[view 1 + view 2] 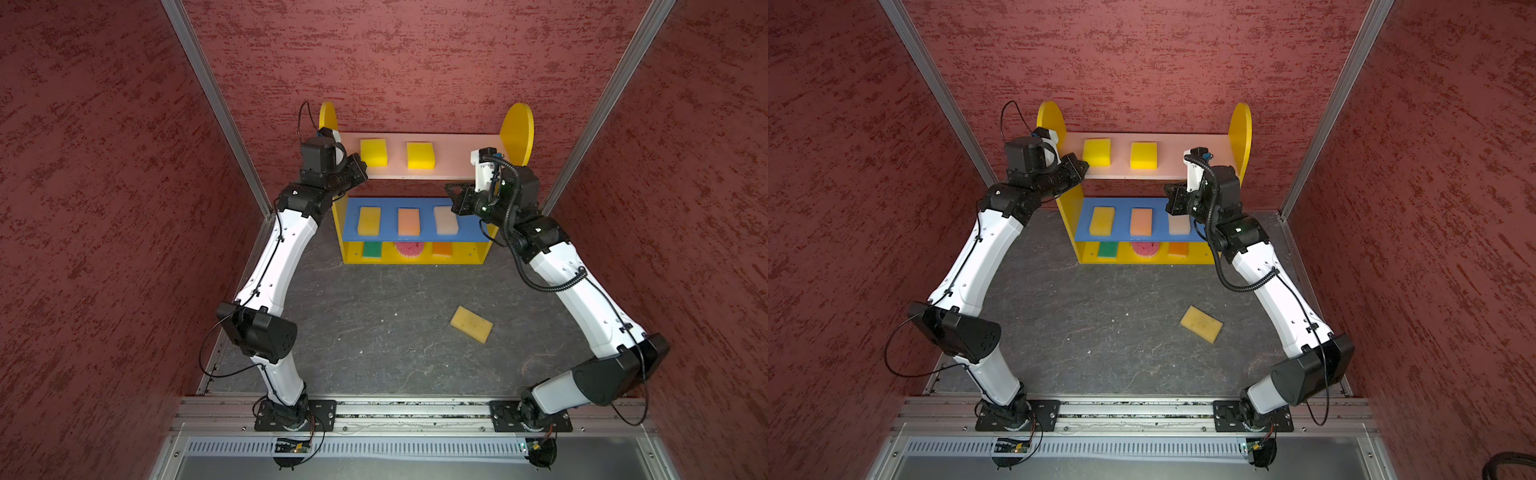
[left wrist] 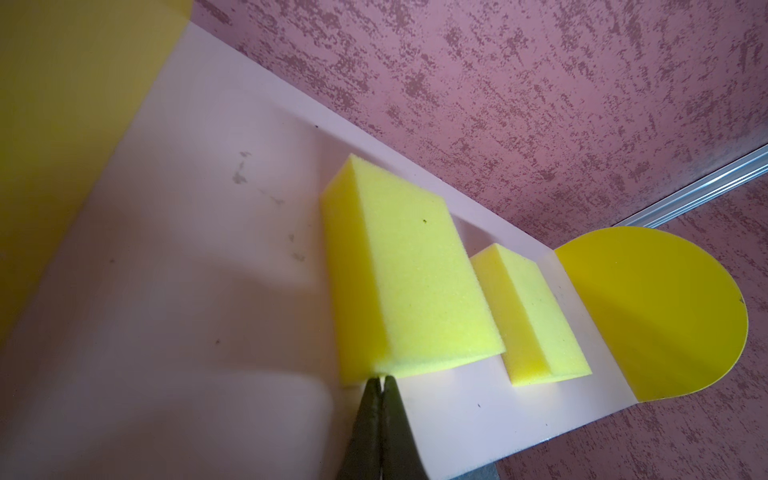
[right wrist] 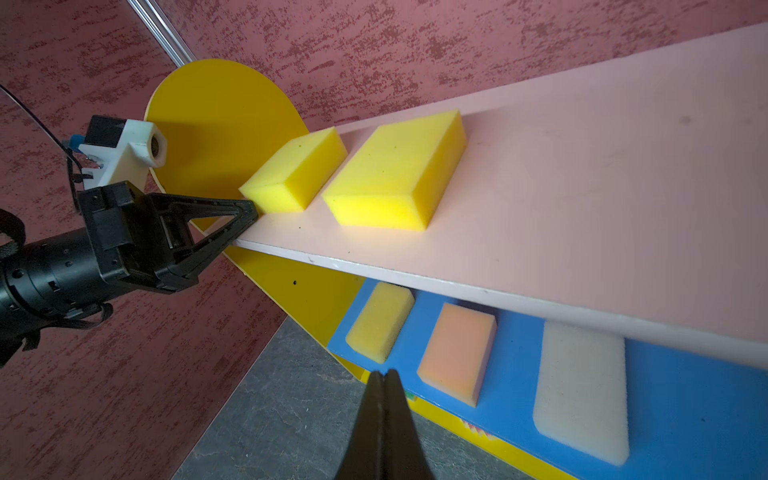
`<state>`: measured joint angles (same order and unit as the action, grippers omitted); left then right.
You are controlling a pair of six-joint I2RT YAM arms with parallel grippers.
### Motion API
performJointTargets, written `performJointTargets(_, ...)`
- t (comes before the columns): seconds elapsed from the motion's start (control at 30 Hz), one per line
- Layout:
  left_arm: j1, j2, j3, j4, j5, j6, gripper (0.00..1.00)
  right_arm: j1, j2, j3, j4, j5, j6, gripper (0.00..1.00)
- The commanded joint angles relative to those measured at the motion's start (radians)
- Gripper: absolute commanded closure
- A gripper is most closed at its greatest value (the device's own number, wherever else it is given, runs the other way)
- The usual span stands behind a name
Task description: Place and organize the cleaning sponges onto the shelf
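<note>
The shelf [image 1: 457, 160] stands against the back wall. Two yellow sponges [image 1: 374, 152] [image 1: 420, 155] sit on its pink top board. Golden [image 1: 369, 220], peach [image 1: 408, 221] and cream [image 1: 446, 220] sponges lie on the blue board. Green [image 1: 372, 249], round pink [image 1: 409, 250] and orange [image 1: 441, 249] ones are at the bottom. A tan sponge [image 1: 471, 324] lies on the floor. My left gripper [image 2: 381, 377] is shut, its tips touching the near corner of the left yellow sponge [image 2: 415, 282]. My right gripper [image 3: 384, 372] is shut and empty in front of the blue board [image 3: 511, 374].
Red textured walls close in the back and both sides. The dark stone floor [image 1: 374, 332] runs from the shelf to the metal rail at the arm bases. The right part of the pink top board [image 3: 602, 166] holds nothing.
</note>
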<state>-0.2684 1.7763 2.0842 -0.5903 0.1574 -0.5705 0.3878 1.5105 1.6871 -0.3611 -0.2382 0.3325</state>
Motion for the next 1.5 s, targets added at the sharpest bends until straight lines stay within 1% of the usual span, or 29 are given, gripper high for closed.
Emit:
performJointTargets(0.0,0.008,0.021,0.025,-0.028,-0.016,0.009,0.99,-0.007,-0.026,-0.012,0.031,0.024,-0.012,0.96)
performJointTargets(0.13,0.008,0.023,0.025,-0.028,-0.029,0.011,0.99,-0.008,-0.024,-0.012,0.030,0.022,-0.015,0.96)
performJointTargets(0.37,-0.004,0.013,0.010,-0.037,-0.016,0.009,0.99,-0.007,-0.024,-0.014,0.018,0.022,-0.016,0.95)
performJointTargets(0.43,-0.003,-0.008,-0.015,-0.027,-0.010,0.003,0.99,-0.007,-0.030,-0.017,0.005,0.025,-0.017,0.89)
performJointTargets(0.47,-0.006,-0.028,-0.035,-0.013,-0.008,-0.003,0.99,-0.007,-0.037,-0.022,-0.002,0.032,-0.018,0.84)
performJointTargets(0.53,-0.008,-0.067,-0.071,0.022,-0.003,-0.006,0.99,-0.007,-0.052,-0.039,-0.014,0.050,-0.022,0.77)
performJointTargets(0.7,-0.041,-0.180,-0.120,0.050,-0.009,0.003,0.99,-0.007,-0.158,-0.139,-0.051,0.120,-0.021,0.60)
performJointTargets(0.77,-0.065,-0.235,-0.136,0.060,-0.021,0.023,0.99,-0.007,-0.210,-0.203,-0.063,0.155,-0.014,0.56)
performJointTargets(0.83,-0.094,-0.291,-0.156,0.067,-0.037,0.044,0.98,-0.007,-0.262,-0.270,-0.083,0.195,-0.010,0.54)
performJointTargets(0.9,-0.114,-0.353,-0.201,0.070,-0.049,0.053,0.97,-0.007,-0.310,-0.336,-0.116,0.234,0.001,0.53)
performJointTargets(0.97,-0.121,-0.419,-0.276,0.085,-0.050,0.043,0.97,-0.008,-0.351,-0.399,-0.145,0.249,0.021,0.52)
performJointTargets(1.1,-0.118,-0.559,-0.503,0.154,-0.060,-0.007,0.96,-0.008,-0.430,-0.534,-0.159,0.269,0.075,0.51)
performJointTargets(1.2,-0.121,-0.640,-0.635,0.162,-0.058,-0.026,0.96,-0.007,-0.456,-0.558,-0.170,0.271,0.092,0.53)
performJointTargets(1.23,-0.123,-0.662,-0.673,0.159,-0.053,-0.028,0.96,-0.008,-0.456,-0.550,-0.170,0.268,0.094,0.59)
performJointTargets(1.27,-0.123,-0.684,-0.706,0.149,-0.050,-0.029,0.96,-0.007,-0.448,-0.533,-0.167,0.258,0.096,0.81)
performJointTargets(1.3,-0.123,-0.703,-0.728,0.137,-0.050,-0.031,0.96,-0.007,-0.434,-0.511,-0.168,0.243,0.096,0.99)
performJointTargets(1.33,-0.121,-0.724,-0.756,0.122,-0.051,-0.027,0.96,-0.007,-0.406,-0.469,-0.173,0.223,0.096,1.00)
performJointTargets(1.47,-0.117,-0.835,-0.863,0.084,-0.060,-0.005,0.95,-0.008,-0.263,-0.285,-0.211,0.141,0.084,1.00)
